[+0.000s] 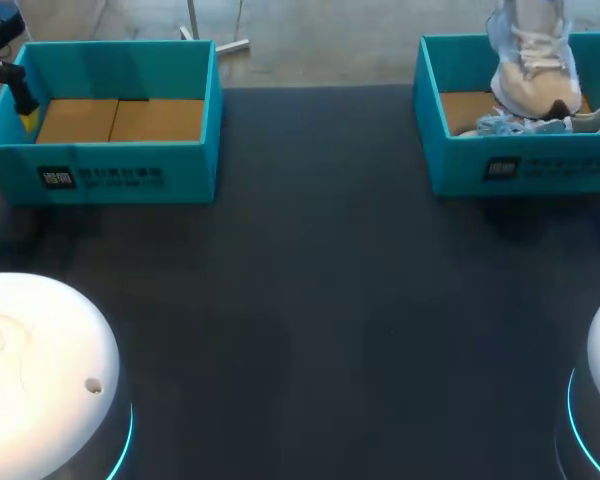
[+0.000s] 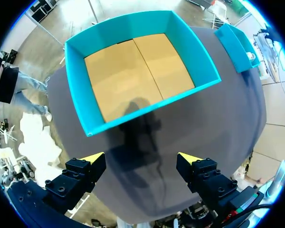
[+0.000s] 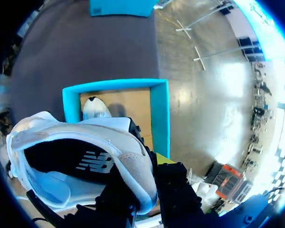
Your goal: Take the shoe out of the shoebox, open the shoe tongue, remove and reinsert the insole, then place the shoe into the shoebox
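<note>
Gripping the white shoe (image 3: 80,156) by its heel rim, the right tool (image 3: 147,178) looks closed on that rim, one finger inside and one outside. Held there, the shoe's mouth and tongue stay free for the next work. The shoe hangs over the right shoebox (image 1: 520,165), at two o'clock on the desk (image 1: 310,300). Whether its sole is clear of the box walls I cannot tell. A second shoe (image 1: 540,124) lies on the box floor just beneath, its laces loose, and they could snag on a low pass.

The left tool (image 2: 141,157) is spread wide and holds nothing. It sits at ten o'clock, just outside the left shoebox (image 2: 137,71), which shows only its cardboard floor. I judge it parked there, out of the way.

Between the two boxes, towards six o'clock, the dark desk offers broad room for handling tongue and insole. The thin box walls are the edges to mind.
</note>
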Robot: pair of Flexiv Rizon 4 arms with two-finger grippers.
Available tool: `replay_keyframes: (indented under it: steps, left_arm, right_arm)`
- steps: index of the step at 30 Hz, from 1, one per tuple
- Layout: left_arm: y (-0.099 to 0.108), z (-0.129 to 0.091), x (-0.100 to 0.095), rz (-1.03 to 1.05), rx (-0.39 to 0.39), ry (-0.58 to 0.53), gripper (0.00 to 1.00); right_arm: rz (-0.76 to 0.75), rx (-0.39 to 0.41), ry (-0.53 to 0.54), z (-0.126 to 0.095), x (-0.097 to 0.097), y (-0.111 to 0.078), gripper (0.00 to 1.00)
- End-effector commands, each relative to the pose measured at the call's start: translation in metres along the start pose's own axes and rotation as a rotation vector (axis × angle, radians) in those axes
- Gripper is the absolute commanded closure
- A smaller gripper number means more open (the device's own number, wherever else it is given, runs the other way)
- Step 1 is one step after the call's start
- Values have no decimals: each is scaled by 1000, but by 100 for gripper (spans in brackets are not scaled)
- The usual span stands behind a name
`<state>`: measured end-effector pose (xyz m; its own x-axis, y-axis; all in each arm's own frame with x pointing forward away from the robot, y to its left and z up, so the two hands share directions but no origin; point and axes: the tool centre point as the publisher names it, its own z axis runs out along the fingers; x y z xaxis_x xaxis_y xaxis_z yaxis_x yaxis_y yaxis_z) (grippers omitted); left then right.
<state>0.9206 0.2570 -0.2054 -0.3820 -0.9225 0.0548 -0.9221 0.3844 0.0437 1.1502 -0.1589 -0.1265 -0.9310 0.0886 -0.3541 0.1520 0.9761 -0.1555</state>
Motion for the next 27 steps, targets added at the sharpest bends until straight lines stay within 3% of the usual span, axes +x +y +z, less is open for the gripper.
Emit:
replay_keyframes:
  steps: [1, 4, 8, 16, 21, 27]
  left_arm:
    - [0, 0, 0, 0, -1, -1, 0]
    - [0, 0, 0, 0, -1, -1, 0]
    - [0, 0, 0, 0, -1, -1, 0]
    - [0, 0, 0, 0, -1, -1, 0]
    - [0, 0, 0, 0, -1, -1, 0]
    - [0, 0, 0, 0, -1, -1, 0]
  right_arm:
    - [181, -7, 46, 9, -9, -17, 100]
    - [382, 5, 65, 15, -7, -41, 100]
    - [651, 104, 95, 16, 1, -73, 100]
    - [1085, 153, 143, 14, 13, -127, 100]
    - [1311, 204, 232, 13, 6, -131, 100]
    - [1323, 197, 239, 13, 4, -131, 100]
